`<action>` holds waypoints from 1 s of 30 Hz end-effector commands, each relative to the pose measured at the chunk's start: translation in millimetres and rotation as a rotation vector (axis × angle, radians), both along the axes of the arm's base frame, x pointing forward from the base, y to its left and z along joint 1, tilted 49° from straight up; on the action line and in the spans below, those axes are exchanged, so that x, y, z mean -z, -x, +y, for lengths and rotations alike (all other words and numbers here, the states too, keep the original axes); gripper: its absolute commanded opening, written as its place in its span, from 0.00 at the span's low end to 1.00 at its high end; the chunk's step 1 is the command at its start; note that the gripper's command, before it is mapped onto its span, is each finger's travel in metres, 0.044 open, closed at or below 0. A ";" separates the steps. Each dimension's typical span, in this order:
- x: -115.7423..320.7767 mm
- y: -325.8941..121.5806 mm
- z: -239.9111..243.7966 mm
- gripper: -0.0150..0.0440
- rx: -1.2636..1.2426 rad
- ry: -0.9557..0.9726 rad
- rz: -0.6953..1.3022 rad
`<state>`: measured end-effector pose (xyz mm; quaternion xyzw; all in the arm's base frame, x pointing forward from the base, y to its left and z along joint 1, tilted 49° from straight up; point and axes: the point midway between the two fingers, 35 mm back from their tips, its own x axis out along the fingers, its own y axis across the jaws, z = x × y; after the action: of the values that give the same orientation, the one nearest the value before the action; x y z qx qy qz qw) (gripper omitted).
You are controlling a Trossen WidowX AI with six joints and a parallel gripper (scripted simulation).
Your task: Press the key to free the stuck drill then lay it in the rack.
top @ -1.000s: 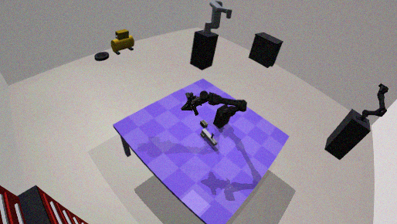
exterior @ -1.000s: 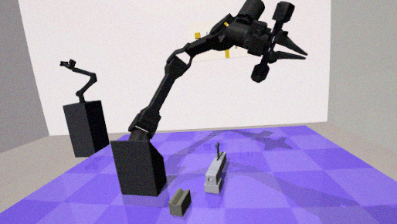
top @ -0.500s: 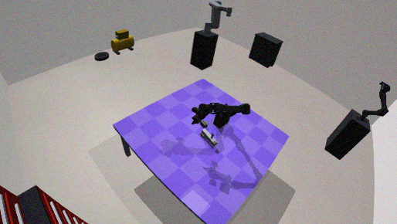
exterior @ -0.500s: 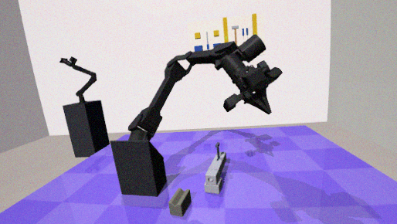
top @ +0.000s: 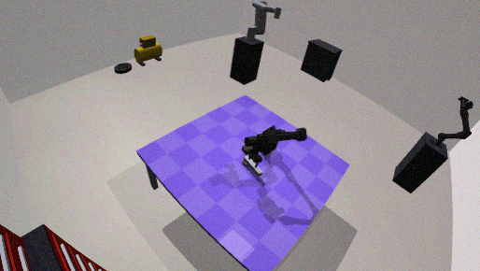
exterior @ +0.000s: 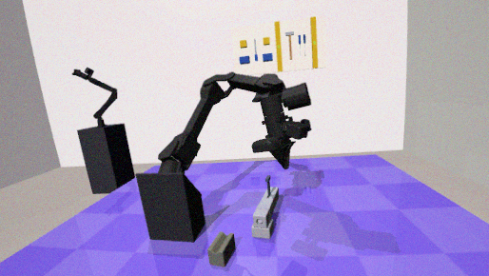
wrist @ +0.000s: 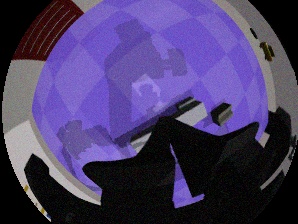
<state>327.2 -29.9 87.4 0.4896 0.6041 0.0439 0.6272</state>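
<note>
A long pale grey block [top: 252,165] [exterior: 265,211] [wrist: 193,116] lies on the table, with a round feature in its near end face in the exterior view. A thin dark upright piece with a small knob [exterior: 268,180] stands out of its top; I take it for the key. The drill cannot be made out clearly. A small olive grooved block [exterior: 222,250] [wrist: 221,114], seemingly the rack, sits near one end of the grey block. My gripper [exterior: 286,167] [wrist: 164,120] points down, shut and empty, above the grey block's upright piece. Its fingers hide part of the block in the wrist view.
The arm's black pedestal [exterior: 168,209] stands left of the grey block and behind the olive block in the exterior view. The purple checkered table [top: 187,161] [exterior: 371,190] carries the arm's shadows. Other arms on pedestals and red cabinets stand off the table.
</note>
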 end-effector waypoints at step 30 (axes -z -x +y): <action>4.1 44.6 58.8 0.25 -0.374 -0.044 -0.150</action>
<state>282.9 25.4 85.3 0.3770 0.6327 0.2064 0.6442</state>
